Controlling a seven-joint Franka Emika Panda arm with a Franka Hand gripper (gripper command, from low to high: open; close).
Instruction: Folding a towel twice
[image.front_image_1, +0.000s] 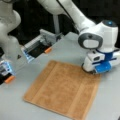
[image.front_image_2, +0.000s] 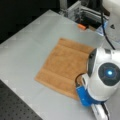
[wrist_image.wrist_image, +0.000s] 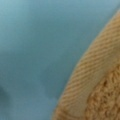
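towel (image.front_image_1: 62, 91) flat, unfolded, frame centre | gripper (image.front_image_1: 94, 71) low at its right corner; grip state unclear | risk: shallow pinch, corner slips

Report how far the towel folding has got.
No fold shows: the towel lies flat and spread on the table in both front views. The gripper is down at the towel's corner; whether it has gripped the cloth is unclear. Both folds remain.
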